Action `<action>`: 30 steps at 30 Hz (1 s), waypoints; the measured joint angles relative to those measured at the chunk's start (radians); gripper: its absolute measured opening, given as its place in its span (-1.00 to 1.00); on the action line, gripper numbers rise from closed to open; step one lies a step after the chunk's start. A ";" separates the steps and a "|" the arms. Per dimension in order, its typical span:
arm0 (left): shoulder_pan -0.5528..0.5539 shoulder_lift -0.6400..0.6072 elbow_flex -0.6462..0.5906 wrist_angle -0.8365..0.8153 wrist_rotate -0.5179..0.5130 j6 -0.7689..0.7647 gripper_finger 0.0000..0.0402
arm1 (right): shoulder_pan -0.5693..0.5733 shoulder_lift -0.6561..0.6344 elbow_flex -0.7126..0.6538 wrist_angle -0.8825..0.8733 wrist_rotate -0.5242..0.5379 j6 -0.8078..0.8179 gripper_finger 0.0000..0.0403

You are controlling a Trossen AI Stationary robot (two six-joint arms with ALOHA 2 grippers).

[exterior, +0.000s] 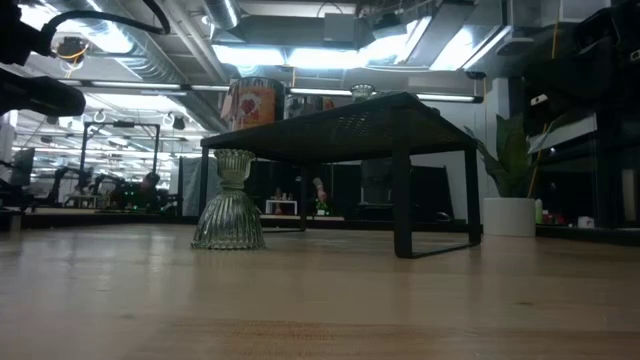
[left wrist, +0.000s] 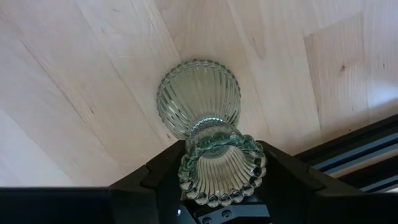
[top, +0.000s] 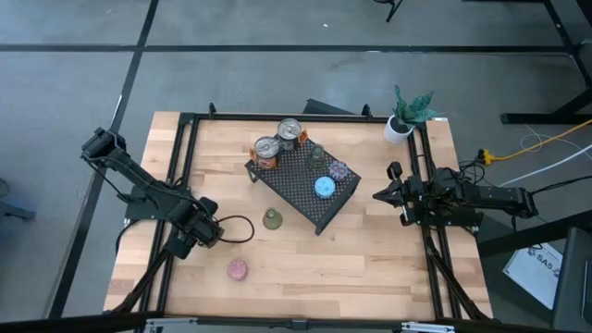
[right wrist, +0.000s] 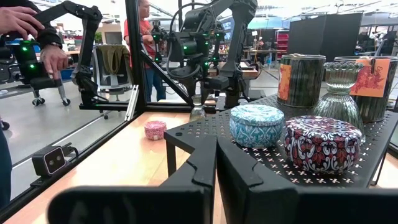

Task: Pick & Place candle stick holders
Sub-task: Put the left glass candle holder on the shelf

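The left gripper [left wrist: 214, 186] is straddling the green glass candle holder [left wrist: 205, 118], fingers apart at its beaded rim; whether they are touching it is unclear. It is standing on the wooden table [top: 370, 250] beside the black frame rails. The right gripper [right wrist: 214, 180] is waiting closed at the table's right edge.

The ribbed holder [left wrist: 202, 118] is of pale green clear glass with a beaded rim. On the black perforated rack [top: 294, 181] are a blue patterned holder [right wrist: 257, 124] and a purple one with white ornament [right wrist: 322, 142]. The pink holder [top: 238, 269] lies on the light wooden bench [top: 370, 250].
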 joint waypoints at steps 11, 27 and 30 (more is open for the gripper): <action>0.000 0.000 0.005 -0.006 0.016 -0.024 -0.14 | 0.000 0.000 0.000 0.000 0.000 0.000 -0.92; 0.082 0.000 0.186 -0.053 0.037 -0.079 -0.14 | 0.000 0.000 0.000 0.000 0.000 0.000 -0.92; 0.124 0.000 0.230 -0.076 0.038 -0.079 -0.14 | 0.000 0.000 0.000 0.000 0.000 0.000 -0.92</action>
